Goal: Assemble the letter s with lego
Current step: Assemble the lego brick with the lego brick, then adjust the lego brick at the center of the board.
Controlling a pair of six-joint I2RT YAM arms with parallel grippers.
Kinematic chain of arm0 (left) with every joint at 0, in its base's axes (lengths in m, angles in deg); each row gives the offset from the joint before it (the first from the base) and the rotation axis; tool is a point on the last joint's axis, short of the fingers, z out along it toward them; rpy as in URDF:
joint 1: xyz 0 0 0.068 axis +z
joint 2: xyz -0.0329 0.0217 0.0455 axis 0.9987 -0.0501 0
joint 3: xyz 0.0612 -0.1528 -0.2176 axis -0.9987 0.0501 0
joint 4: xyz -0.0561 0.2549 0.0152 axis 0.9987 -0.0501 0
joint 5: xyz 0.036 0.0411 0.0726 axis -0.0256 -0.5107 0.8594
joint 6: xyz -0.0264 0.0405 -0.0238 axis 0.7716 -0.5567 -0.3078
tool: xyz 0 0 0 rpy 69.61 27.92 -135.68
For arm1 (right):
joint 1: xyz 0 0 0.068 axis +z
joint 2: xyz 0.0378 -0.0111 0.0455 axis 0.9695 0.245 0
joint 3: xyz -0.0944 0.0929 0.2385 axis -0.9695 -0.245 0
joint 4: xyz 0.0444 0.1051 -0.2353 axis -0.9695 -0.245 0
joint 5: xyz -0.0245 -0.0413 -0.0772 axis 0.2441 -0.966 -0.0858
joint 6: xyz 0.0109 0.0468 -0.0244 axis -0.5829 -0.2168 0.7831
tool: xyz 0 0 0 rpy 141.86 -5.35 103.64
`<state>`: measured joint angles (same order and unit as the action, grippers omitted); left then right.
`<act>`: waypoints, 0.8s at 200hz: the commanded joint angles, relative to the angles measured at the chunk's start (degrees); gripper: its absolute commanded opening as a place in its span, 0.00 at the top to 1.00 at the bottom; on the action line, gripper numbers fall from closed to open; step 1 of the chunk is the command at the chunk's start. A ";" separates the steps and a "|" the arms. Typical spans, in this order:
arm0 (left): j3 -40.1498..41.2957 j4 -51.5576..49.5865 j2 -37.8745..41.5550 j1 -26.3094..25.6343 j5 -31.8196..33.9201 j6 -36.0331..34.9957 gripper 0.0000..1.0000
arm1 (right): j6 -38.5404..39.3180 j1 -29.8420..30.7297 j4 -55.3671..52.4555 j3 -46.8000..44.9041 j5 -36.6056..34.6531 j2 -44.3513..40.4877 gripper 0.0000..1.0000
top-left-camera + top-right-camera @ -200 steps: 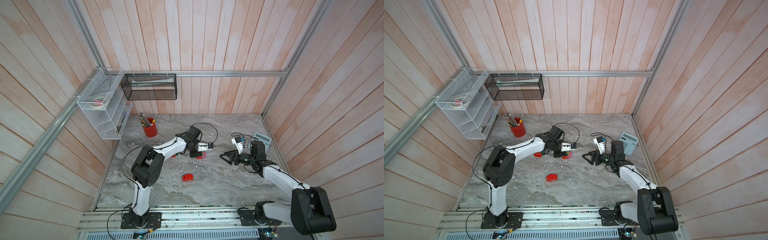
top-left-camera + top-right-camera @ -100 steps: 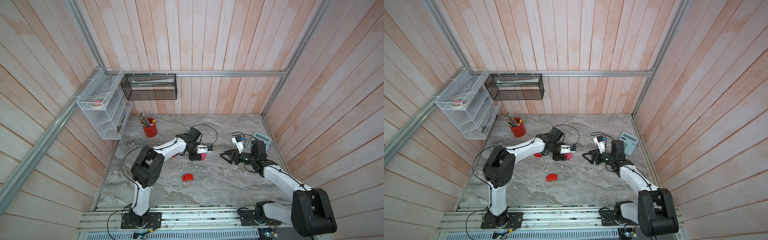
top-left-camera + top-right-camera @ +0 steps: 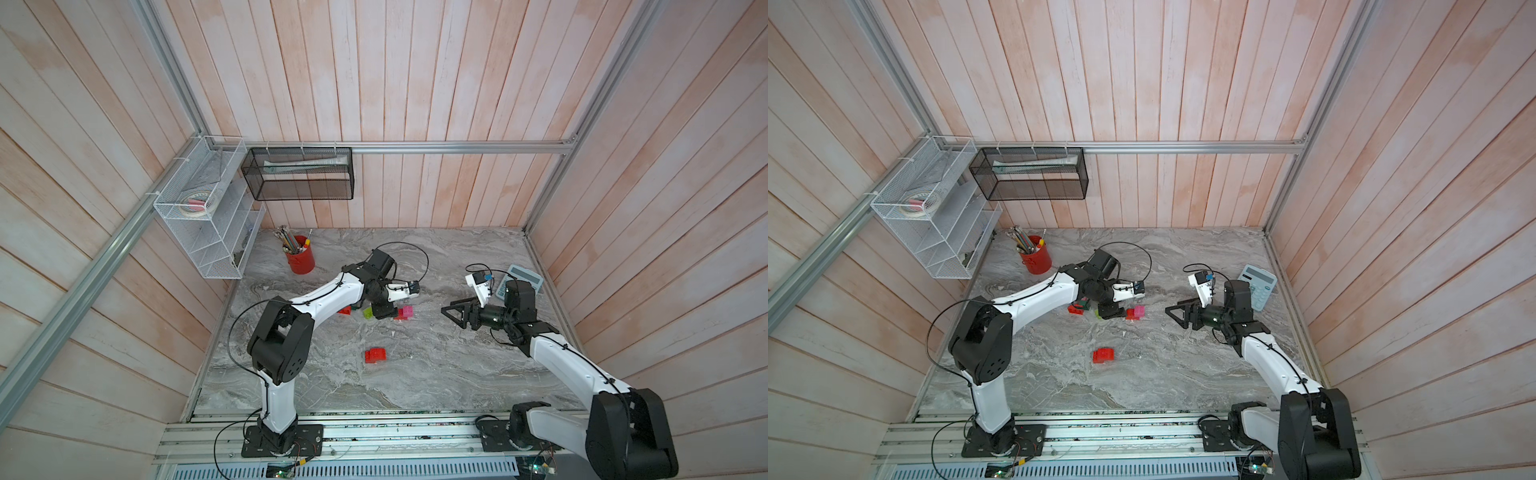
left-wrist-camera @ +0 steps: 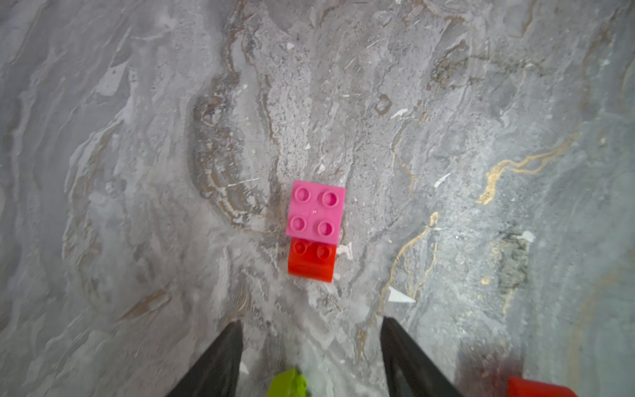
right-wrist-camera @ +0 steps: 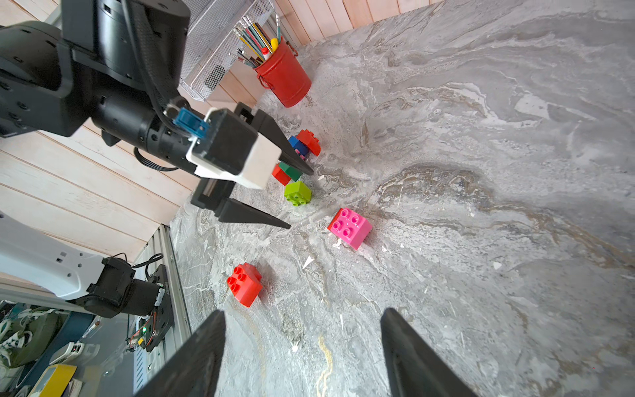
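Our left gripper [image 4: 311,321] is open and empty, near a pink brick [image 4: 315,209] touching a red brick [image 4: 312,263]. Our right gripper [image 5: 304,312] is open too.

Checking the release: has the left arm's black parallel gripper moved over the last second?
Yes. The left gripper has drawn back from the pink studded brick toward the lime studded brick, jaws open.

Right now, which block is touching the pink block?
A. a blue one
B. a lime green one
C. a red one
C: in the left wrist view the pink block sits partly over a red block, and two of the red one's studs stick out from under its edge.
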<state>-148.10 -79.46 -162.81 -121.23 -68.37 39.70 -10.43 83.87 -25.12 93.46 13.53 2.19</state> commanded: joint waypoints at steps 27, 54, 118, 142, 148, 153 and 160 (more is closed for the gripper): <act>3.29 -1.62 2.20 2.89 5.94 6.71 0.32 | -1.40 -0.27 -0.46 -1.55 0.34 -2.58 0.27; 3.68 -1.46 1.23 4.19 7.52 10.91 0.32 | -2.13 -0.24 -0.03 -2.81 0.28 -3.58 0.27; 2.02 -3.23 -4.16 4.97 10.95 14.57 0.37 | -1.89 -0.24 -1.20 -3.64 -0.16 -4.99 0.27; 1.98 -3.42 -5.87 5.30 12.06 15.21 0.41 | -1.89 -0.23 -1.38 -3.85 -0.32 -5.19 0.27; 2.11 -3.25 -6.13 5.28 12.29 15.24 0.42 | -1.88 -0.23 -1.39 -3.91 -0.34 -5.19 0.27; 2.14 -3.03 -6.29 5.33 12.33 15.21 0.44 | -1.94 -0.23 -1.39 -3.91 -0.39 -5.17 0.27; 2.14 -2.75 -6.42 5.28 12.75 15.30 0.47 | -1.95 -0.23 -1.35 -4.06 -0.48 -5.28 0.27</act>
<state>-145.28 -82.02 -168.25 -116.36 -57.33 53.99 -11.80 83.87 -25.58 90.18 13.45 -2.29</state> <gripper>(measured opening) 0.564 0.730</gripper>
